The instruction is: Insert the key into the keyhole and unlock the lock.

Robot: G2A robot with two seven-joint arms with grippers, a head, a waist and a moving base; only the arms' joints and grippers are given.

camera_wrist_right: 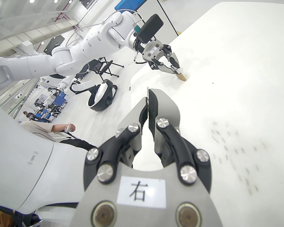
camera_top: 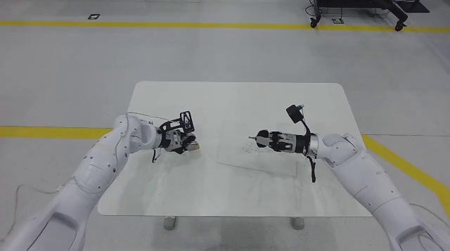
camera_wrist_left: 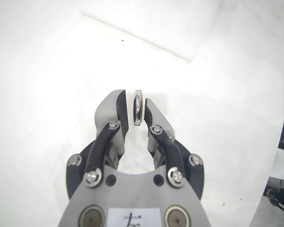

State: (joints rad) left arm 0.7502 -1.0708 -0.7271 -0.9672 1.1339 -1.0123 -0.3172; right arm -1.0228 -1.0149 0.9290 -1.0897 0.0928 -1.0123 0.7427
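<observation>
Left wrist view: the left claw (camera_wrist_left: 135,96) is narrowly parted around the lock (camera_wrist_left: 137,109). The lock is a thin, brass-edged piece standing on edge on the white surface (camera_wrist_left: 61,72), with a slim gap between it and each pad (camera_wrist_left: 123,112).

Right wrist view: the right claw (camera_wrist_right: 149,98) is pressed together on the key (camera_wrist_right: 148,93), whose thin metal tip pokes out past the fingertips. Well beyond that tip, the left claw sits low on the surface with the lock at its fingertips.

Top view: the two claws face each other, well apart, over the surface. The key in the right claw points toward the lock between the left claw's fingers.
</observation>
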